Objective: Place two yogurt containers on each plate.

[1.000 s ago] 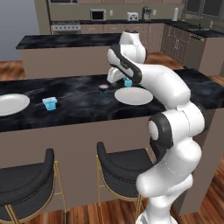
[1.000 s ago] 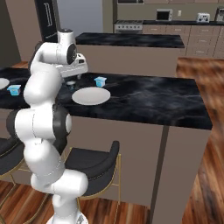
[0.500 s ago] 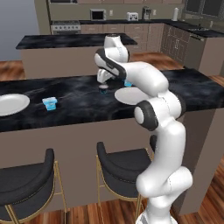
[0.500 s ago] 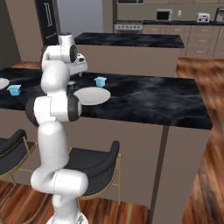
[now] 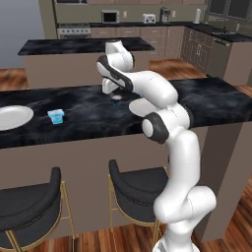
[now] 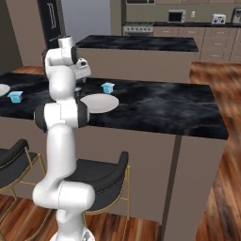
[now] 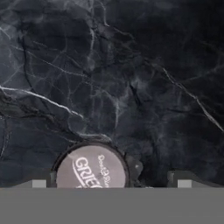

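A dark yogurt container [image 7: 92, 170] with a pale grey lid stands on the black marble counter, straight below my gripper [image 7: 109, 183]. The gripper is open, and the cup sits between the fingertips [image 7: 39, 183], closer to the left one. In the left base view the gripper [image 5: 109, 90] hangs just above this dark cup [image 5: 116, 98]. One white plate [image 5: 139, 106] lies just right of it, partly behind the arm. A second plate [image 5: 12, 117] lies far left, with a light blue yogurt container [image 5: 56, 116] near it. Another light blue cup [image 6: 108, 87] stands behind the near plate [image 6: 100, 102].
The counter's front edge [image 5: 74, 140] overhangs two dark bar stools [image 5: 135, 189]. A second dark island [image 5: 74, 47] stands behind, with kitchen cabinets and appliances along the back wall. My own arm crosses over the near plate.
The arm has swung slightly left along the counter, carrying the gripper from just right of the dark cup to above it. The jaws stayed open. Cups and plates have not moved.
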You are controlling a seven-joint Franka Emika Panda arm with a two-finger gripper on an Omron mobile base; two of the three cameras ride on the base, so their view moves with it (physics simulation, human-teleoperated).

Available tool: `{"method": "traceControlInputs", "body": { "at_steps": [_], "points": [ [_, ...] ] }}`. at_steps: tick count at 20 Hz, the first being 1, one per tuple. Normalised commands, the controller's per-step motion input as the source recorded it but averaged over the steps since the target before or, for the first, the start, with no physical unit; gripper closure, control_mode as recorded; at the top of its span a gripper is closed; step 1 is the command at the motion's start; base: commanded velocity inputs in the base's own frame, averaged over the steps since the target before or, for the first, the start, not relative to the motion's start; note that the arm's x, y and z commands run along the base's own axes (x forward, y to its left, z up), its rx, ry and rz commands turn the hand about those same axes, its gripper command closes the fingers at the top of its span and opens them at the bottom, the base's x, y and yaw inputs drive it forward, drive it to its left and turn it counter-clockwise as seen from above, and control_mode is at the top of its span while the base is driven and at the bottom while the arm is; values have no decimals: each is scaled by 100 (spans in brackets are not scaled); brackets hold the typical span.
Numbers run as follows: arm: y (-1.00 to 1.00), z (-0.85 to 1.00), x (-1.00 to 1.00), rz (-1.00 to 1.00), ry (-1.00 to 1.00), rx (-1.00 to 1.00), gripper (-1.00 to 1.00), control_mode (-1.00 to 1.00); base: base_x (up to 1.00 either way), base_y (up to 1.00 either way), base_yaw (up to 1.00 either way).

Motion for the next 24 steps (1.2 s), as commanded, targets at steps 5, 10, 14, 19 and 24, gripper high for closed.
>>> {"method": "traceControlInputs", "body": {
  "at_steps": [5, 10, 14, 19, 24],
  "points": [
    [-25, -5, -31, -3, 5, 0, -100, -100, 0, 0, 0],
    [-1, -12, -19, -2, 0, 0, -100, -100, 0, 0, 0],
    [7, -20, 0, -9, 0, 0, -100, -100, 0, 0, 0],
    [1, -26, -12, -25, -2, 4, -100, -100, 0, 0, 0],
    [0, 2, -28, -28, -2, 19, -100, -100, 0, 0, 0]
  ]
}}
